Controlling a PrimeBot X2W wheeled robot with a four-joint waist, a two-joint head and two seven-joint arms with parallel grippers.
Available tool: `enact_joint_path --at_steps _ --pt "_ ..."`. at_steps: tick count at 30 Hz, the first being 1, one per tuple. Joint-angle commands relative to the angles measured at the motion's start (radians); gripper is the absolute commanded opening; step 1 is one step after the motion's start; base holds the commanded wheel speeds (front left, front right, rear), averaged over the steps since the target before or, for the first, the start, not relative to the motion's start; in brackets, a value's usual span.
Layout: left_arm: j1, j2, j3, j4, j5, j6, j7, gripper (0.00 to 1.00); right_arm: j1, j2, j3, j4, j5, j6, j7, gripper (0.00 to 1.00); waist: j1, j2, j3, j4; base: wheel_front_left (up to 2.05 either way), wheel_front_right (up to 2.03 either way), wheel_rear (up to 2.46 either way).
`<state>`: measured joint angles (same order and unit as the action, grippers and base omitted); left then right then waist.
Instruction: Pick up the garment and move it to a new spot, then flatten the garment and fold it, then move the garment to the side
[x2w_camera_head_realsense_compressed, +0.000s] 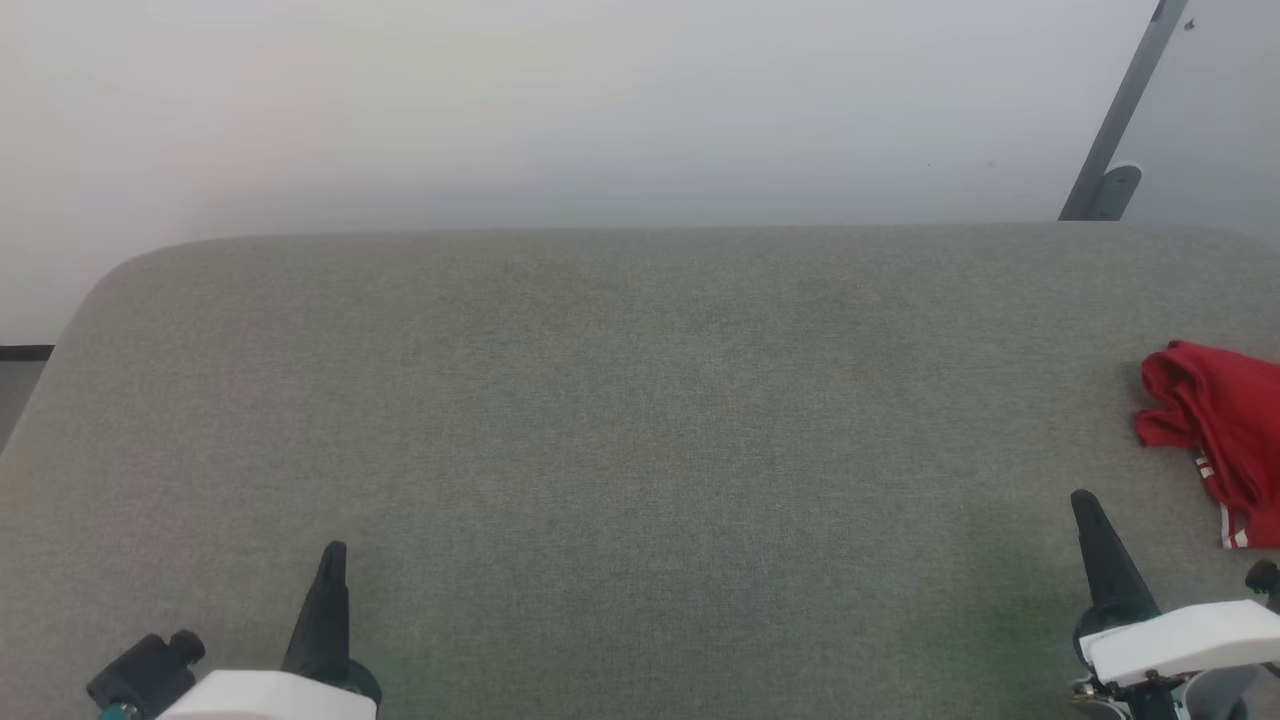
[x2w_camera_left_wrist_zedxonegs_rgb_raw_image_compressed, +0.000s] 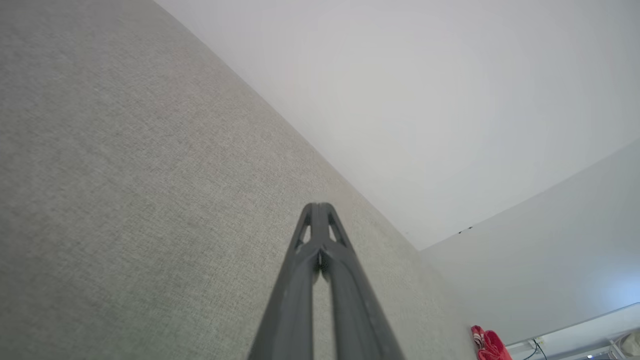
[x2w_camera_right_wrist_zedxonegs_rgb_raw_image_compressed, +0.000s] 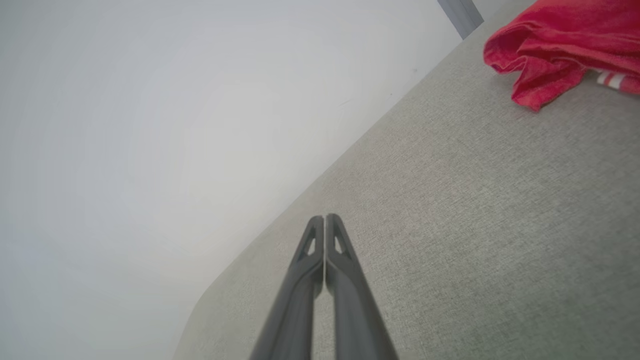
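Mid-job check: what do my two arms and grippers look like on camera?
Both match. The left gripper and right gripper each have two long, dark grey fingers tapering to a point, with small triangular cut-outs near the tips. Behind them are white wrist housings. A black knobbed fitting is mounted beside the left one.

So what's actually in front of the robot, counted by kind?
red garment, bunched up at the right edge: 1
grippers, both shut and empty, left gripper and right gripper: 2
grey padded surface: 1
Total: 4
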<state>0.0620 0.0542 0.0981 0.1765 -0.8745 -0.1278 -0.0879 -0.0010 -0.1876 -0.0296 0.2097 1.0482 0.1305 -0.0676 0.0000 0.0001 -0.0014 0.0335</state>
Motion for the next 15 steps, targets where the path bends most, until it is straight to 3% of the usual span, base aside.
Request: enact_joint_path --at_steps 1,15 --pt "-0.029 0.005 0.0 -0.007 -0.038 -0.002 0.01 0.0 -0.023 0.001 -0.007 -0.005 0.03 0.0 0.011 0.0 0.0 -0.0001 0.0 -0.001 0.0 0.0 0.0" --pt "-0.063 0.006 0.001 0.009 -0.189 -0.002 0.05 0.0 -0.043 0.03 -0.024 0.002 0.146 0.0 0.048 0.0 0.0 -0.0001 0.001 -0.006 0.0 0.0 0.0"
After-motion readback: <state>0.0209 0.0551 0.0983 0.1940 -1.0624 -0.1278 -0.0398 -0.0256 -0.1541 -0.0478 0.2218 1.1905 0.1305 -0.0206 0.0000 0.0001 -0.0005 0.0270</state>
